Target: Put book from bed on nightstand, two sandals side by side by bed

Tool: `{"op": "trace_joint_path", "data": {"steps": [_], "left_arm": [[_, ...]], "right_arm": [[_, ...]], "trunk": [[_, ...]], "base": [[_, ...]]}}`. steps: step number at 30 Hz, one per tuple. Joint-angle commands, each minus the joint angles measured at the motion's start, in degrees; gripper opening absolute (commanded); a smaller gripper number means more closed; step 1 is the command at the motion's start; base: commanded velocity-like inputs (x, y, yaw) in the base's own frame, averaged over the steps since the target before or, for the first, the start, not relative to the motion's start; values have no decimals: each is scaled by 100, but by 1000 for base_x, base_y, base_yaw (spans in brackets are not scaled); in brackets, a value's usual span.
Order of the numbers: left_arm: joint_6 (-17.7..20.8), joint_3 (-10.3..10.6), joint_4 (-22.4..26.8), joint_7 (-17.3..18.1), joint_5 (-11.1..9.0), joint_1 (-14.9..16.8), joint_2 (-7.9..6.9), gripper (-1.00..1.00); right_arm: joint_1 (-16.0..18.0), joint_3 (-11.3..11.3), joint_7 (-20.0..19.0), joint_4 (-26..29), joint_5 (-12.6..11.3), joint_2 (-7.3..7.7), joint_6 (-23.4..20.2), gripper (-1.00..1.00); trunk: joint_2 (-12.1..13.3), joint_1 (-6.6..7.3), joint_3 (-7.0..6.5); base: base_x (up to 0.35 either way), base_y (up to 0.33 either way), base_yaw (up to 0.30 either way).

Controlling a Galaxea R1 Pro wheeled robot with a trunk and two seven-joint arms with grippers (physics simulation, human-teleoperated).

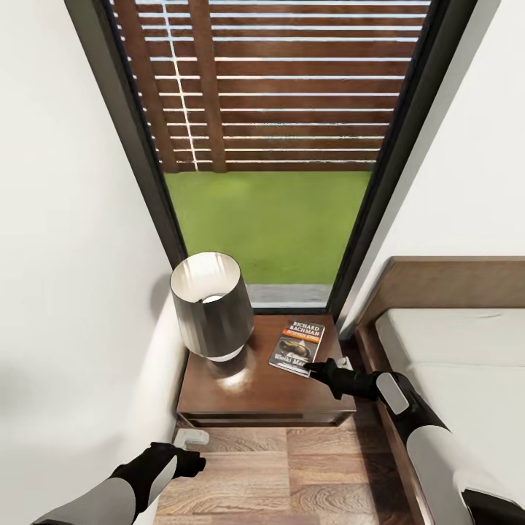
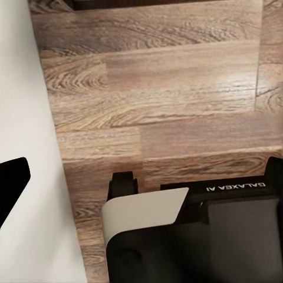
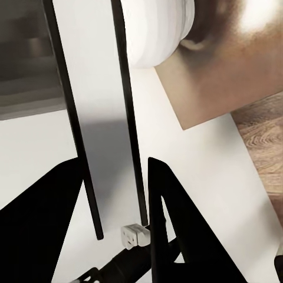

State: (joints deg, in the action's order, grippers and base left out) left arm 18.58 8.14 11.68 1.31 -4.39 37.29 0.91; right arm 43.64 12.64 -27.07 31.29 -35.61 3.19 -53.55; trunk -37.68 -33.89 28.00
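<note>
Dark glossy wood forms the top of the nightstand, which stands between the white wall and the bed, under the tall window. On it sit a grey-shaded lamp toward the wall side and the book toward the bed side, cover up, lying flat with its lettering readable.

The right end effector reaches in from the bed side, its dark fingertips right at the book's near corner. In the right wrist view the two black fingers stand apart with nothing visible between them, so it looks released; whether a tip is touching the cover I cannot tell. The left end effector hangs low over the plank floor in front of the nightstand, with a small white camera mounted on it; its open-or-clenched state cannot be made out.

By my reading the book step is at its close: the paperback rests wholly on the cabinet, clear of the edges. Doing this well means drawing the right arm back toward the bed and slightly upward, so the fingertips do not drag the thin cover off the top or nudge it against the lamp base. Keep the jaws spread during the retreat. The sandals remain to be dealt with.
</note>
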Motion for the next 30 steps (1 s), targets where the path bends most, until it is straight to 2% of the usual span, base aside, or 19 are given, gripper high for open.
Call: {"op": "trace_joint_path", "data": {"steps": [1, 11, 16, 30], "left_arm": [[32, 47, 10, 1, -45, 3, -4, 100], [32, 47, 10, -5, -45, 1, -3, 100], [32, 47, 10, -7, -45, 4, -3, 100], [32, 47, 10, -8, -45, 1, -3, 100]], "right_arm": [[4, 28, -35, 0, 37, -3, -32, -100], [6, 27, -15, 0, 37, 1, -32, -100], [9, 29, 255, 5, 13, 0, -58, -100], [13, 36, 528, 9, -38, -3, -245, -100]], "trunk": [[-48, -24, 25], [-449, -243, 204], [-649, -353, 294], [-649, -353, 294]], "base": [[0, 0, 0], [0, 0, 0], [0, 0, 0], [0, 0, 0]]}}
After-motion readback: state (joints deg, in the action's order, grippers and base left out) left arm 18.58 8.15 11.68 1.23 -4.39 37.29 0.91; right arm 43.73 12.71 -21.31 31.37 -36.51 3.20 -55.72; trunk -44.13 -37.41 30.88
